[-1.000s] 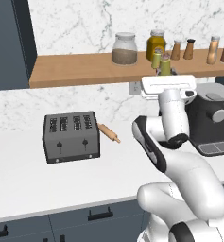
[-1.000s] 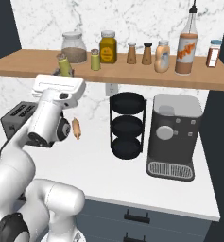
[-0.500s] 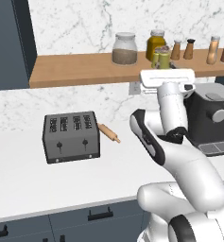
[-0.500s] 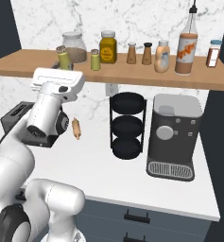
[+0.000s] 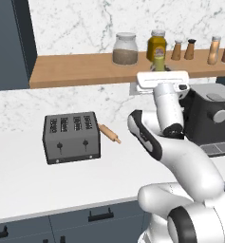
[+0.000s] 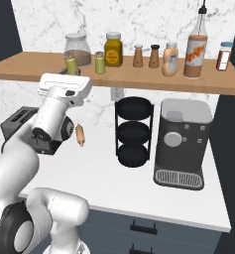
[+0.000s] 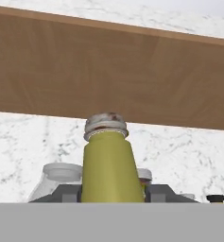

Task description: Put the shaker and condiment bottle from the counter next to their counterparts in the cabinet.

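Observation:
My gripper (image 6: 70, 72) is shut on the yellow-green shaker (image 6: 71, 65), holding it upright at the level of the cabinet shelf board (image 6: 139, 79), close in front of a glass jar (image 6: 77, 47). In the hand view the shaker (image 7: 108, 165) stands between my fingers (image 7: 66, 191), with the board's wood (image 7: 108, 71) above and behind it. Its matching counterpart (image 6: 100, 62) stands on the shelf just to the right. The peach-tan condiment bottle (image 6: 169, 58) stands on the shelf beside the reddish-brown bottle (image 6: 195, 47). From the left, the held shaker (image 5: 159, 61) shows above my hand.
A mustard-coloured jar (image 6: 113, 48) and two slim brown shakers (image 6: 138, 55) stand mid-shelf. On the counter below are a toaster (image 5: 71, 137), a rolling pin (image 5: 109, 134), a black tiered rack (image 6: 133, 131) and a coffee machine (image 6: 181, 144).
My hand has risen slightly and drifted a little left with the shaker, closer to the shelf. Everything else stays put.

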### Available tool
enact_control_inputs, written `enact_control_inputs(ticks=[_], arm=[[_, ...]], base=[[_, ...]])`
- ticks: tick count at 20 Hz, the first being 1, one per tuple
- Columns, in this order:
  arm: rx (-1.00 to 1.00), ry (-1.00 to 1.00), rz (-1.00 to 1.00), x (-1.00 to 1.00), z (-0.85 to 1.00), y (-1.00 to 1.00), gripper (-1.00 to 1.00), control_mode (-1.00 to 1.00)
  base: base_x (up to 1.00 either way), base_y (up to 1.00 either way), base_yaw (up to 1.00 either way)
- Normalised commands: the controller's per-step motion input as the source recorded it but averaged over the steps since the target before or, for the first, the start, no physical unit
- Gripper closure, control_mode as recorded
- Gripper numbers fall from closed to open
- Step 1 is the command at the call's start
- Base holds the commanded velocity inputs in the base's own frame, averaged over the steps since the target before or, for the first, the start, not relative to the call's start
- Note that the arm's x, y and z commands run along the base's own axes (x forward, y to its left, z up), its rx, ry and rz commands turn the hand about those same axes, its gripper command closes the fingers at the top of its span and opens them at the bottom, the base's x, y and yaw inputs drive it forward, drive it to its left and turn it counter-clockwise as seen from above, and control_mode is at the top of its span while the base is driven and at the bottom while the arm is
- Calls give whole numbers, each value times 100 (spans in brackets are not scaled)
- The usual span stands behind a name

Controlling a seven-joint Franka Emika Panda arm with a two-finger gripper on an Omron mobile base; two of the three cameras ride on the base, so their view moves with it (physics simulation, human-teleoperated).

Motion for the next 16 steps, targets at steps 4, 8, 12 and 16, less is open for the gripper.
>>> enact_control_inputs(ticks=[4, 8, 12, 16], arm=[[0, -8, 0, 39, -39, 0, 100, -100], [0, -11, 0, 38, -26, 0, 100, -100], [0, -10, 0, 44, -19, 0, 100, -100], [0, -11, 0, 40, -25, 0, 100, -100]], base=[[0, 0, 0], [0, 0, 0], [0, 0, 0], [0, 0, 0]])
